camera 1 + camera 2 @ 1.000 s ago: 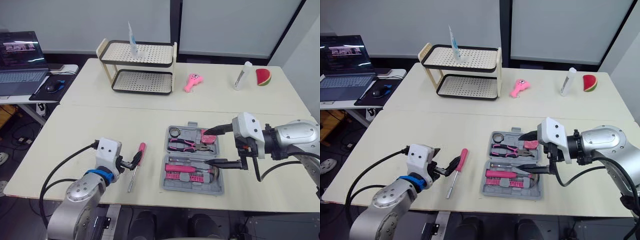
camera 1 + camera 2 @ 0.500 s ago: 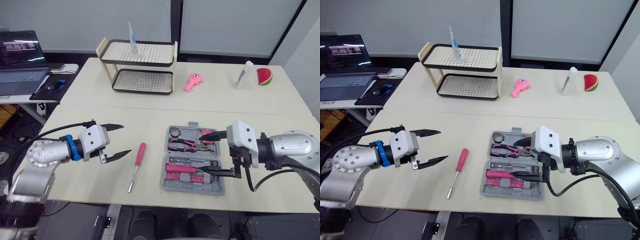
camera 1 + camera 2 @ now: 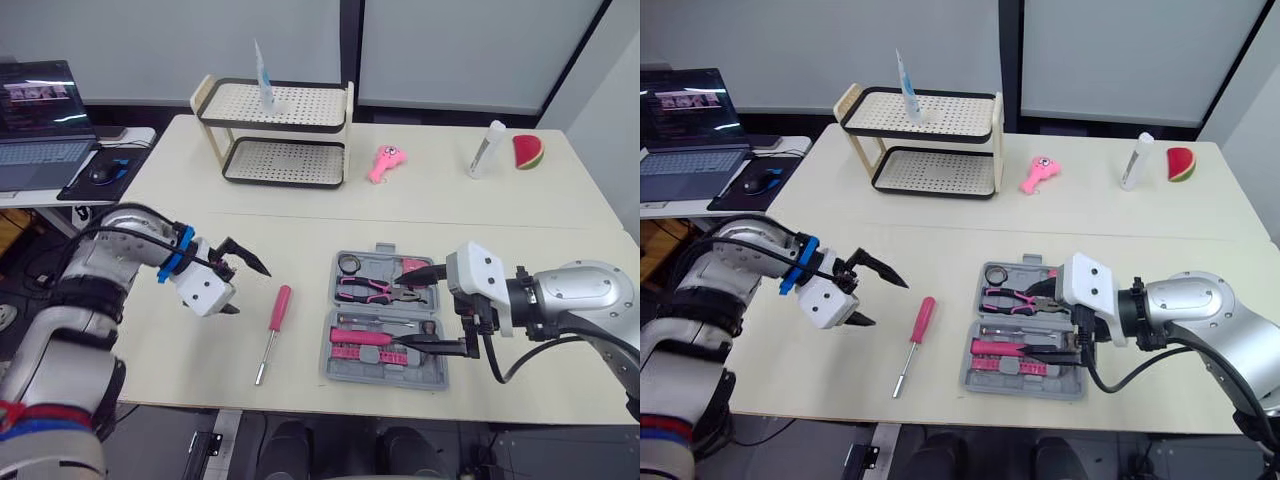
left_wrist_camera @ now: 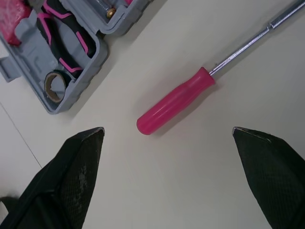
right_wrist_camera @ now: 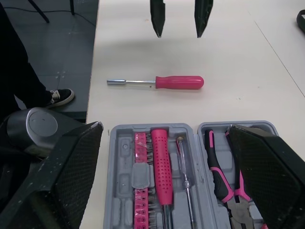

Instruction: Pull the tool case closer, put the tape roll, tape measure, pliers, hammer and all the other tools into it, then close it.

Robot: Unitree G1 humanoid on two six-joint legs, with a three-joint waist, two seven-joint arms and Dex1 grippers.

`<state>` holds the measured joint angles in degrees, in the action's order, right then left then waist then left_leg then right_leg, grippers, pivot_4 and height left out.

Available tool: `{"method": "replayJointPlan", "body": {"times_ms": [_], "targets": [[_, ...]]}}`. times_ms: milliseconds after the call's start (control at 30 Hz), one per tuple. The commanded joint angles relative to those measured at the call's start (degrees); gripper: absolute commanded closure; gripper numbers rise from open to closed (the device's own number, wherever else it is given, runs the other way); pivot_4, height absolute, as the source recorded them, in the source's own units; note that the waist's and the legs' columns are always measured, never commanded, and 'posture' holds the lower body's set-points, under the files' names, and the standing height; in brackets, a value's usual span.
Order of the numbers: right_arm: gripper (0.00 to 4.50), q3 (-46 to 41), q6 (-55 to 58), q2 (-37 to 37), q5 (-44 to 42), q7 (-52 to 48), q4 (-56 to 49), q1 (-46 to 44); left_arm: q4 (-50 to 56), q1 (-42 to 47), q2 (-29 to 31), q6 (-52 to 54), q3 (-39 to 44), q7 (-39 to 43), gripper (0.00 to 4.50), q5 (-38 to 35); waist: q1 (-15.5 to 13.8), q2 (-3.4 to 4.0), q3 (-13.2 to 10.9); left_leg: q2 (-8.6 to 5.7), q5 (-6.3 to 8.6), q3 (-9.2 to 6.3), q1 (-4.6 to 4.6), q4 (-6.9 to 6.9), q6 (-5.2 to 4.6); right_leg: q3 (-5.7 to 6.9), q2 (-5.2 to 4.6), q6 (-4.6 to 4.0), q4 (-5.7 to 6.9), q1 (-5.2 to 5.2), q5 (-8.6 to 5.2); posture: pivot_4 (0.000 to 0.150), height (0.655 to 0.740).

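Looking down from the head cam first: mostly done, by the look of it. Got the case (image 3: 332,352) open near the table's (image 3: 300,230) front edge, with pliers (image 3: 375,290) and tape roll (image 3: 348,264) already slotted in, plus other pink-handled bits, hard to tell apart. Left to do: grab the screwdriver (image 3: 271,335) lying just left of the case, drop it in, shut it. Got the left gripper (image 3: 250,291) beside it, reaching in from the left, jaws spread wide, empty. Got the right gripper (image 3: 405,314) level over the case, jaws spread wide too, nothing pinched. Switching to the left wrist: pointing down at a tilt, framing the screwdriver between both fingers (image 4: 76,171), no contact. Over to the right wrist: aimed across the case toward the screwdriver.
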<state>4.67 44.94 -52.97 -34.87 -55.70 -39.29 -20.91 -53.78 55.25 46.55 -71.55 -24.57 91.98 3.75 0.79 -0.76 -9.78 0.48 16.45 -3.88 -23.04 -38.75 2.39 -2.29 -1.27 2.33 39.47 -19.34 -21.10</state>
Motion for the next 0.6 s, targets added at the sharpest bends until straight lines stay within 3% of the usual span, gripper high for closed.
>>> {"method": "replayJointPlan", "body": {"times_ms": [33,133,333,467,600], "targets": [[0.0,-0.3,0.4,-0.2,-0.8,0.4,-1.9,-0.4,-6.2,3.7,-1.5,-7.6,-3.9,-0.9,0.02,4.4,0.3,-0.02,0.0,0.0,0.0,0.0,-0.01,0.01,0.0,0.0,0.01,0.0,-0.01,-0.02,0.0,0.15,0.74],[0.0,-0.2,0.7,-0.3,-0.8,0.6,-2.3,-0.2,-10.1,5.8,-2.9,-13.5,-8.8,-1.9,0.02,7.3,0.9,-0.05,0.0,0.02,0.0,-0.01,-0.03,0.01,0.0,0.0,0.02,0.0,0.04,-0.05,0.0,0.15,0.74],[0.0,0.2,1.6,-0.6,-1.5,0.5,-3.1,0.3,-15.1,9.8,-7.3,-19.1,-13.7,-12.3,0.02,21.9,0.9,-0.13,-0.1,0.03,0.0,-0.05,-0.03,-0.01,0.0,0.02,0.06,0.0,0.11,-0.07,0.0,0.15,0.74],[0.0,0.0,2.0,-1.0,-1.8,0.6,-3.7,0.8,-14.6,10.8,-8.9,-17.7,-15.4,-24.2,0.02,33.9,0.9,-0.15,-0.1,0.03,-0.01,-0.04,-0.03,-0.01,0.0,0.01,0.06,0.0,0.11,-0.08,0.0,0.15,0.74],[0.0,-0.8,2.4,-1.8,-2.4,0.8,-4.5,2.1,-12.4,12.2,-10.1,-14.0,-20.0,-42.0,0.02,49.0,0.8,-0.26,-0.2,0.02,-0.01,-0.05,-0.05,-0.02,0.0,0.02,0.05,0.0,0.12,-0.07,0.0,0.15,0.74]]}}
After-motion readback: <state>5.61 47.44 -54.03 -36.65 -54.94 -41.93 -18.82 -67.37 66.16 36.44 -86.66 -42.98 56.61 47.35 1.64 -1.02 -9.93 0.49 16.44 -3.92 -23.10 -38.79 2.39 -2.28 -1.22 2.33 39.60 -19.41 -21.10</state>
